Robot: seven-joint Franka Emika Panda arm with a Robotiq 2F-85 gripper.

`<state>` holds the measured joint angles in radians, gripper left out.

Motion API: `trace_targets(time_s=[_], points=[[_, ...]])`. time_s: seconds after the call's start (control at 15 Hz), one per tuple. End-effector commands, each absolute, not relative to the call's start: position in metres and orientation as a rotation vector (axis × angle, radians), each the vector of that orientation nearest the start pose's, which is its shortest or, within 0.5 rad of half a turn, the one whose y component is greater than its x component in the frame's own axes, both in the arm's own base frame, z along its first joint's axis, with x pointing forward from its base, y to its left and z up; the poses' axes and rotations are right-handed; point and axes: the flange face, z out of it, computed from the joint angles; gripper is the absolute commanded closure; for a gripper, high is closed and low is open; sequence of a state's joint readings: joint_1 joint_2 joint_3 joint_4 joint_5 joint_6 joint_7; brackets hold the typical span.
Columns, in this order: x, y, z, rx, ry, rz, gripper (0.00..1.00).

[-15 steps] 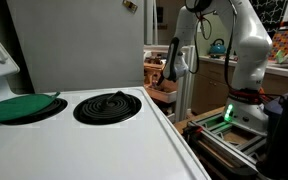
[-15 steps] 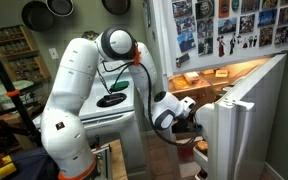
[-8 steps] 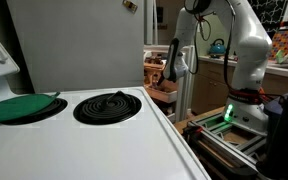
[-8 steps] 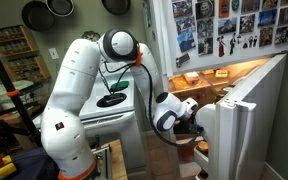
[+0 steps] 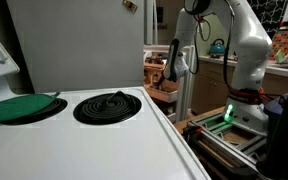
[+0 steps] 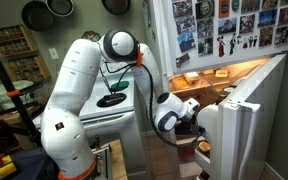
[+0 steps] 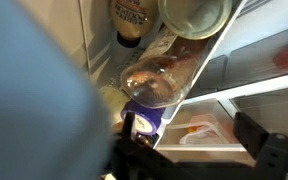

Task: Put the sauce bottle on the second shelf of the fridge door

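The wrist view is blurred. In it the sauce bottle, clear with brownish contents, sits among other jars on a white moulded shelf of the fridge door. My gripper is open just below the bottle. Its dark fingers stand wide apart with nothing between them. In both exterior views the gripper reaches in at the white fridge door, which partly hides it. The bottle does not show in those views.
A beige labelled jar, a pale round lid and a purple cap crowd the bottle. A clear bin lies lower down. A stove with a coil burner, a teal kettle and the lit fridge interior surround the arm.
The arm stays almost still at the fridge door. The exterior views are too small to show any finger movement.
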<state>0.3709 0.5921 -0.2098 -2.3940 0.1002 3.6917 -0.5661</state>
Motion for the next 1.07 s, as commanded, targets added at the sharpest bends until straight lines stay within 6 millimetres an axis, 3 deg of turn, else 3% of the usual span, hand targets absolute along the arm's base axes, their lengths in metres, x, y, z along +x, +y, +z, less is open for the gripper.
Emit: trace_targets(time_s=[0.0,0.53,0.6,0.67,1.0], points=[[0.523,0.078,0.176,-2.973,-1.143,-1.103,0.00],[0.490,0.088,0.224,-2.927,-1.116,-0.958,0.00],[0.490,0.085,0.227,-2.950,-1.120,-0.950,0.00],[0.504,0.090,0.216,-2.938,-1.118,-1.009,0.00],[0.497,0.087,0.227,-2.943,-1.107,-0.988,0.00]])
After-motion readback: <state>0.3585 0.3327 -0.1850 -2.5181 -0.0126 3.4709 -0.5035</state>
